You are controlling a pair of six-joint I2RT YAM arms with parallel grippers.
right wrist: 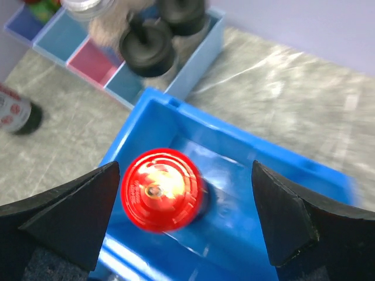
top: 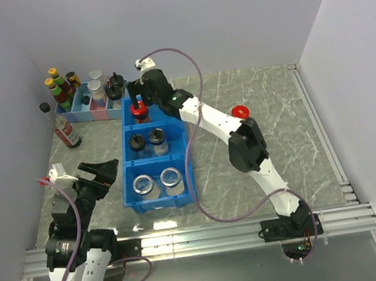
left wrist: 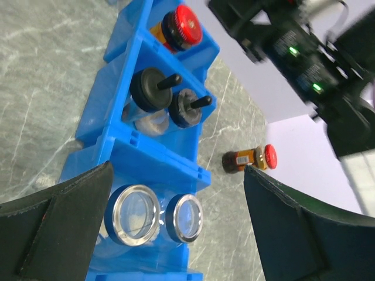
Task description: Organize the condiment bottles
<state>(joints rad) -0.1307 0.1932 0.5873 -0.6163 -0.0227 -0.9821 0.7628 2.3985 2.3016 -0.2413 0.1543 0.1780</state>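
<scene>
A blue three-compartment tray [top: 124,164] stands left of centre. Its near compartment holds two clear glass jars with silver lids [top: 143,185] [top: 171,178], which also show in the left wrist view [left wrist: 133,214] [left wrist: 184,218]. The middle compartment holds two black-capped shakers [top: 137,145] [top: 158,139]. The far compartment holds one red-lidded dark jar [top: 139,111], upright [right wrist: 163,190]. My right gripper [top: 139,100] [right wrist: 186,172] hovers over it, open, with its fingers wide on either side. A second red-lidded jar [top: 240,112] [left wrist: 251,158] stands on the table right of the tray. My left gripper [top: 98,170] [left wrist: 179,175] is open and empty, left of the tray's near end.
A pastel divided organizer [top: 82,113] at the back left holds taller sauce bottles [top: 61,92]; it shows in the right wrist view [right wrist: 88,58]. A slim clear bottle with a red label [top: 66,132] stands by the left wall. Walls close the left, back and right.
</scene>
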